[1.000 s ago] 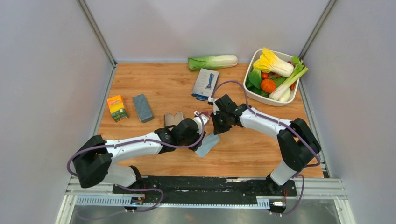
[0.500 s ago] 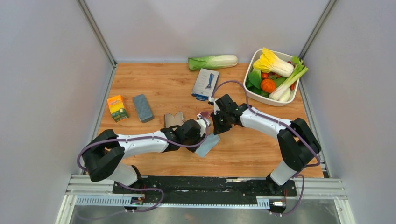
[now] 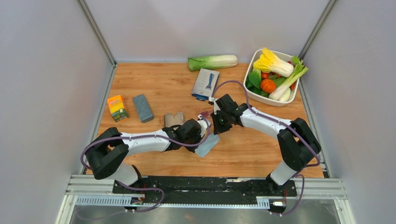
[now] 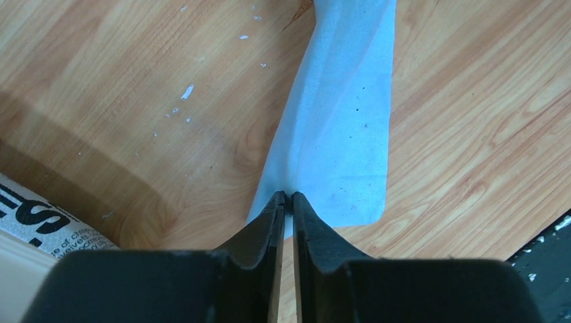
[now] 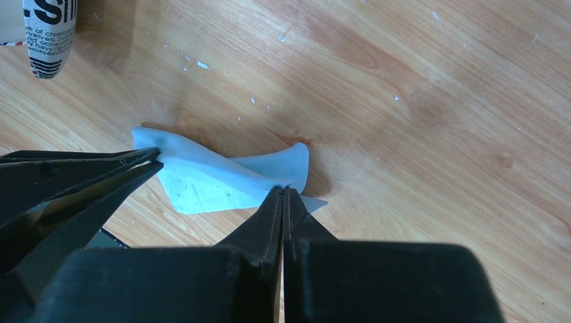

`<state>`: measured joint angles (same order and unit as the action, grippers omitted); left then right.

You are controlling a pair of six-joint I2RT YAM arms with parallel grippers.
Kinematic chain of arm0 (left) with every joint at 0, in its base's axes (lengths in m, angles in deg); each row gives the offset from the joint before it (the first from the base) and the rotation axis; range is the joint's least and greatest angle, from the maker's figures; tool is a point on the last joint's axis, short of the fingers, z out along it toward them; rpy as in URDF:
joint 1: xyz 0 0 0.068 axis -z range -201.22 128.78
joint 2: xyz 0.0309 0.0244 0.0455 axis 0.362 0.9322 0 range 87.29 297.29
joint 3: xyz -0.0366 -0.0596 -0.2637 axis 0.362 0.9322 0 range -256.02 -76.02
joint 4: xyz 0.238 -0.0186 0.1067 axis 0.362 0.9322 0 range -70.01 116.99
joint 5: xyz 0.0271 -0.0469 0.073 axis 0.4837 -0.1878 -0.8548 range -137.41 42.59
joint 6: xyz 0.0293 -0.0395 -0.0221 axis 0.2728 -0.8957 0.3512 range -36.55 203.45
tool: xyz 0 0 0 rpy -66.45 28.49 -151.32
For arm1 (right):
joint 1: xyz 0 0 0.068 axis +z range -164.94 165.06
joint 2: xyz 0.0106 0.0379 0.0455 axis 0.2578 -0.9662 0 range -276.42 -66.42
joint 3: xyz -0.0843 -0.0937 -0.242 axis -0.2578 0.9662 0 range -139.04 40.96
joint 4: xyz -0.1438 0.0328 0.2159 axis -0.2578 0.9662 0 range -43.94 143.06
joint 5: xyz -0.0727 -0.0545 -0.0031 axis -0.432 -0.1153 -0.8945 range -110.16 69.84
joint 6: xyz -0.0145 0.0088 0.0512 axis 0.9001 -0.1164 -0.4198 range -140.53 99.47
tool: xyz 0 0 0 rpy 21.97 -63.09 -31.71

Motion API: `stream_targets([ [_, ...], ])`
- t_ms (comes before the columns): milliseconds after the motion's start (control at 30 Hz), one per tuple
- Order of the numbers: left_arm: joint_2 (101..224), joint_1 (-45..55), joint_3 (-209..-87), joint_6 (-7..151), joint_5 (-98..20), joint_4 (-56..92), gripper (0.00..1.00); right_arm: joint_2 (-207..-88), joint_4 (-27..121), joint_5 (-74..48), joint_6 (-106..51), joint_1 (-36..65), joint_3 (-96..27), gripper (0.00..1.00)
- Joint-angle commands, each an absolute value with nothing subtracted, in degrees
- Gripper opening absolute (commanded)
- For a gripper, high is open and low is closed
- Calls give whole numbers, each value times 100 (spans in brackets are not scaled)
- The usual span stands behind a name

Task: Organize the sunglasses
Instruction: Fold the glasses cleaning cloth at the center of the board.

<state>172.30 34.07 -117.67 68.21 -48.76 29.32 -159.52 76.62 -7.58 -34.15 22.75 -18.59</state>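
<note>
A light blue cloth (image 3: 208, 144) lies on the wooden table between the two arms. My left gripper (image 4: 287, 195) is shut on one edge of the cloth (image 4: 337, 128). My right gripper (image 5: 284, 189) is shut on another edge, and the cloth (image 5: 209, 178) is twisted between them. The left gripper's fingers (image 5: 101, 171) show at the left of the right wrist view. A small pink-lensed pair of sunglasses (image 3: 204, 115) peeks out just behind the grippers in the top view, mostly hidden. The oblong grey-blue case (image 3: 143, 108) lies closed at the left.
A tan printed pouch (image 3: 173, 119) lies just left of the grippers. An orange box (image 3: 117, 107) sits beside the case. A blue-white package (image 3: 205, 84) and a napa cabbage (image 3: 212, 62) lie at the back. A white basin (image 3: 261, 98) of vegetables stands back right.
The left arm's shoulder and elbow have swung right and its gripper has come down slightly and closed. The right arm and the cloth have hardly moved.
</note>
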Motion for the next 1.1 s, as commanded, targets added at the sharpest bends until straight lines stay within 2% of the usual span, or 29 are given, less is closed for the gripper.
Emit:
stream_targets([
  [0,17342,3327,-11970,6869,-4776,2790,9,-15774,7515,-680,-3362,2241,-1871,1],
  [67,17325,3310,-11979,6869,-4776,2817,0,-15774,7506,-680,-3362,2232,-1863,1],
  [200,17158,3310,-12067,6930,-4829,3036,0,-15739,7497,-689,-3371,2232,-1819,4],
  [267,17061,3301,-12172,7000,-4829,3229,0,-15704,7489,-715,-3380,2232,-1793,14],
  [367,17025,3301,-12453,7184,-4776,3528,0,-15625,7489,-785,-3406,2224,-1766,35],
  [533,17244,3310,-12770,7396,-4215,4108,0,-15501,7497,-978,-3397,2215,-1766,38],
  [700,17351,3310,-12630,7212,-4162,3978,0,-15650,7567,-891,-3834,2180,-1888,43],
  [1067,17271,3362,-12199,6930,-3775,3353,0,-16195,7199,-285,-5479,2188,-1960,41],
])
